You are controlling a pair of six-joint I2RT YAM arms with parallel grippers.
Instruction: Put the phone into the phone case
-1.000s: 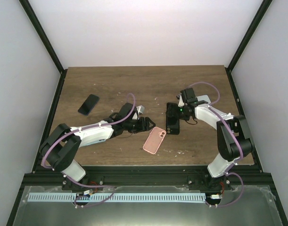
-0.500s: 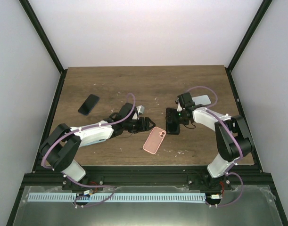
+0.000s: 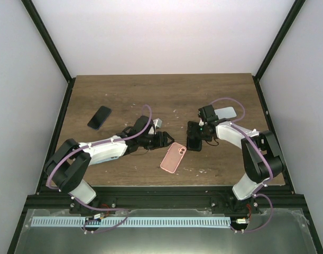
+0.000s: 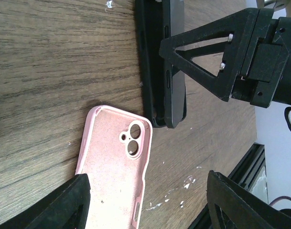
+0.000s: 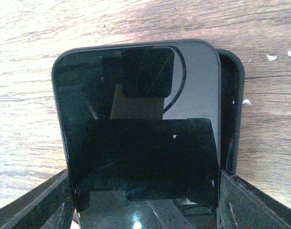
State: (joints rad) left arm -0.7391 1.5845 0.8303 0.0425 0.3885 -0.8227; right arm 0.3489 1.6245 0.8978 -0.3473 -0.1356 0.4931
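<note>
**Right claw has the phone over its case, not yet seated**

The right claw has its jaws spread wide around the black phone, one finger at each long edge, and it appears to pinch the phone across its width. The phone is directly in this claw, at the middle of the surface. Its long axis runs from the near side to the far side.

The black case lies under and beside the phone. In the right wrist view one long rim and one corner of the case show past the phone's edge, so the two are not lined up. In the left wrist view the phone seems tilted, with one long edge down in the case and the other raised. I judge that the coming move must bring the phone sideways toward this rim and then press it flat.

The right arm reaches forward and bends inward at the elbow, with the wrist low.

The left claw is spread and holds nothing. It hovers just beside the pink case, which lies hollow side up near the black case. The left arm is stretched low toward the middle, near enough to steady the case. A second phone lies well apart at the far left.
</note>
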